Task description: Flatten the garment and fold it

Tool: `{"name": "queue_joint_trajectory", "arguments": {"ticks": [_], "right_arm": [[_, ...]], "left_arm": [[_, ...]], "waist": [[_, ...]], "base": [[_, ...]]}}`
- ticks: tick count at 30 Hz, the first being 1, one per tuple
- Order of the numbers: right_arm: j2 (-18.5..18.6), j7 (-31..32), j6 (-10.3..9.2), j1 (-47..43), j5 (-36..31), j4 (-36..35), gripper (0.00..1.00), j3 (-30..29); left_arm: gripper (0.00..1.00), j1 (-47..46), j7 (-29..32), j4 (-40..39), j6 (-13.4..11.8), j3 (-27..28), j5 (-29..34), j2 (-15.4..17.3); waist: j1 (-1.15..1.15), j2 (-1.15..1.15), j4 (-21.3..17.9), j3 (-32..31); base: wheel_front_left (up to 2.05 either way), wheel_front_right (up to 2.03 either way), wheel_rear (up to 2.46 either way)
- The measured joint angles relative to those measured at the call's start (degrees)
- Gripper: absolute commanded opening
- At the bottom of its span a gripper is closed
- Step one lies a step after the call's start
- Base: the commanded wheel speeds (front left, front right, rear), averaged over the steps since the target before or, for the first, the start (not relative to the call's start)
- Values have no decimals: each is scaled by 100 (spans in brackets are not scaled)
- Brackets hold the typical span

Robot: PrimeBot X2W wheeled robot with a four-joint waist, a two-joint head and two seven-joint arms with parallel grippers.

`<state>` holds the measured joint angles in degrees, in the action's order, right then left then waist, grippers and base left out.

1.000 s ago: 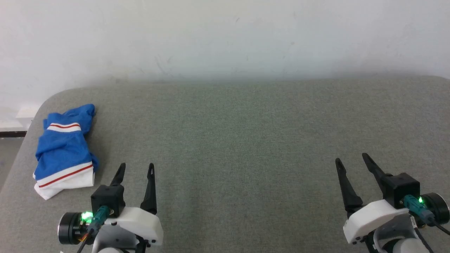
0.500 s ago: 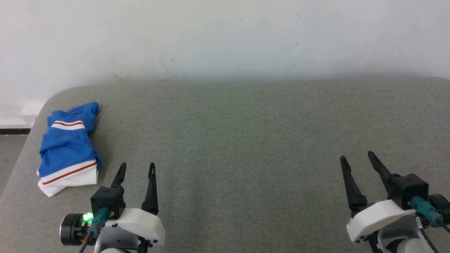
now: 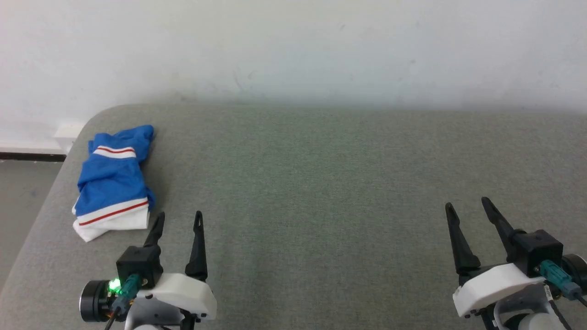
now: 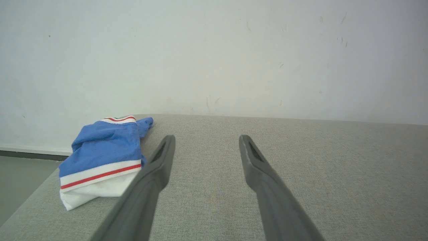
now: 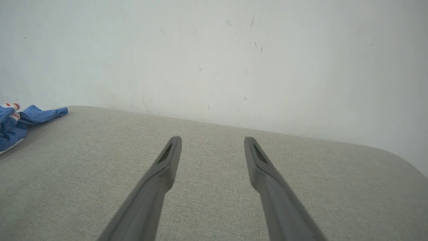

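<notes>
The shirt (image 3: 114, 181) lies bunched at frame left, my left gripper (image 3: 179, 213) and right gripper (image 3: 466, 201) both apart, so I must reach and spread it.

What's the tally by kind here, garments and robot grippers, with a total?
Garments: 1, the crumpled blue garment, at the left end of the grey surface.
Grippers: 2, the left gripper and the right gripper, both open and empty.
Total: 3
</notes>
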<state>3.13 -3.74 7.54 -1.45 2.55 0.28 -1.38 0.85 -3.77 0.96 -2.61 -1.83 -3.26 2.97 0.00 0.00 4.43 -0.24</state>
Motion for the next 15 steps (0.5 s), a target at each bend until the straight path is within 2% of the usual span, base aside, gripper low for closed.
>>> {"name": "queue_joint_trajectory", "arguments": {"ticks": [15], "right_arm": [[0,-189,0,-37,10,-45,100,8]], "left_arm": [[100,68,-182,14,-65,-53,-91,0]], "waist": [[0,1,559,-45]], "base": [[0,0,0]]}}
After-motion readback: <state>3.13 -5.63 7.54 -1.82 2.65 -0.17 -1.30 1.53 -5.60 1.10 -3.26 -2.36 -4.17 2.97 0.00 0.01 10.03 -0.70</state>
